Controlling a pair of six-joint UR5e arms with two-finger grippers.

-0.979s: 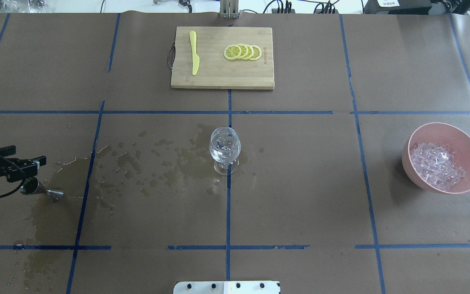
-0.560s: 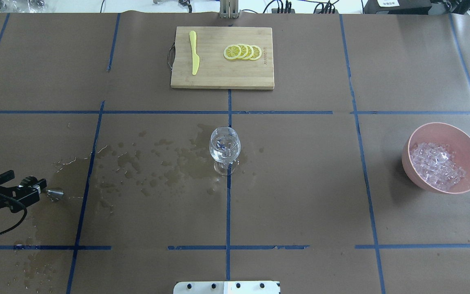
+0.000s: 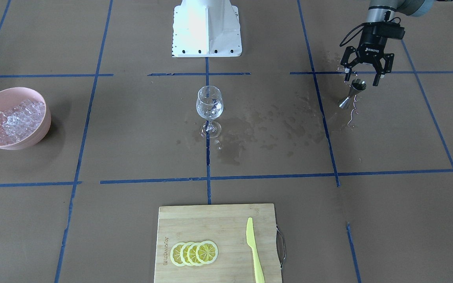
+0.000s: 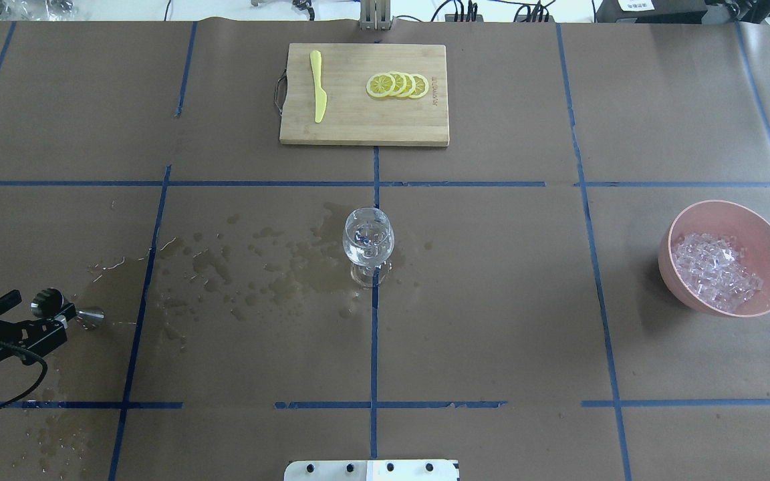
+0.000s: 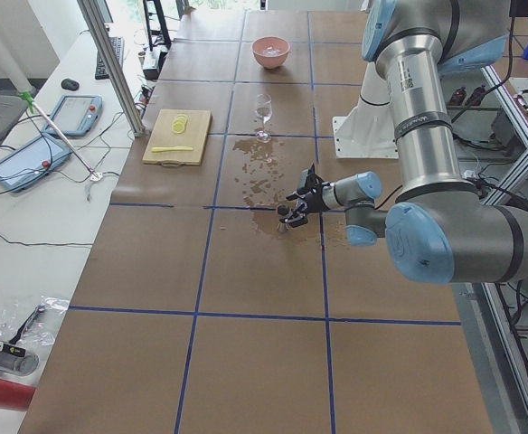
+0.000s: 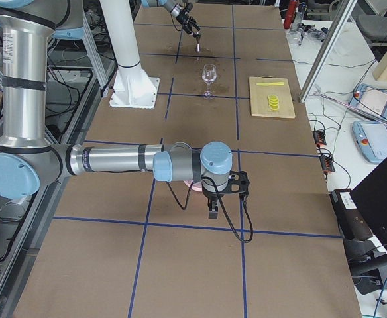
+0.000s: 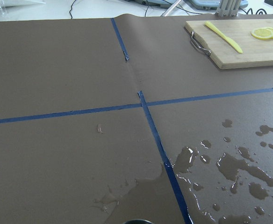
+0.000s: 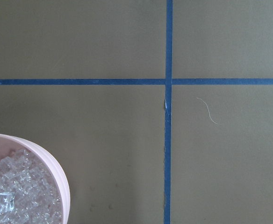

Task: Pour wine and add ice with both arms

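A stemmed glass [image 3: 209,105] with a little clear wine stands at the table's middle, also in the overhead view [image 4: 368,242]. Ice cubes [image 3: 14,117] fill a pink bowl [image 3: 41,125], also overhead [image 4: 716,270] and in the right wrist view [image 8: 15,198]. My left gripper [image 3: 362,78] is open; its fingers straddle the top of an upright metal jigger [image 3: 353,93] without gripping it, also overhead [image 4: 34,312]. My right gripper [image 6: 221,193] hovers over the bowl and shows open in the exterior right view.
Wet spill patches [image 4: 271,267] spread between the glass and the jigger [image 4: 91,316]. A wooden cutting board [image 4: 358,123] at the far side carries lemon slices [image 4: 398,85] and a yellow knife [image 4: 318,87]. The white pedestal base [image 3: 207,27] stands at the robot's side.
My left gripper has moved back toward the robot's side of the table, staying open. The jigger and the glass have not moved.
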